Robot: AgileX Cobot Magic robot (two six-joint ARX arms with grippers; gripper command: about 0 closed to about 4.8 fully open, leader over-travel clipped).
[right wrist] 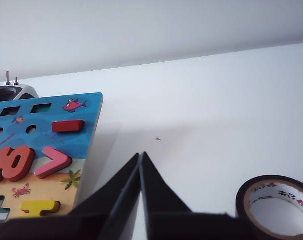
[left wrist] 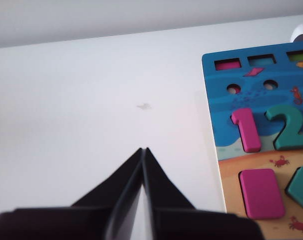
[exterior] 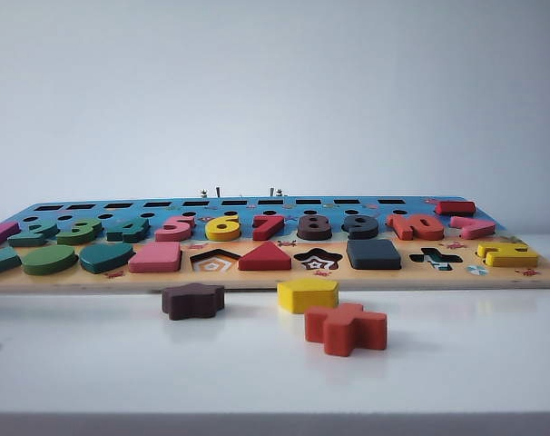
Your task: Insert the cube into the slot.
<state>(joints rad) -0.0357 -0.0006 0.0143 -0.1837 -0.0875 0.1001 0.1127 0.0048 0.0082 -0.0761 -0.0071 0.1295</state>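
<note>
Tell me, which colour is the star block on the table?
Dark brown star block, best seen in the exterior view.

**Out of sight and cut off**

In the exterior view neither hand appears, and the slot cannot be seen: the cube (exterior: 374, 253) sits over that spot on the puzzle board (exterior: 275, 278). The board's left end runs off the picture's edge. In the left wrist view the board (left wrist: 219, 75) is cropped at the right and bottom, the teal pieces only partly shown. In the right wrist view the tape roll (right wrist: 276, 207) is cut by the frame, and the grey object (right wrist: 11, 92) behind the board stays unidentifiable.
</note>
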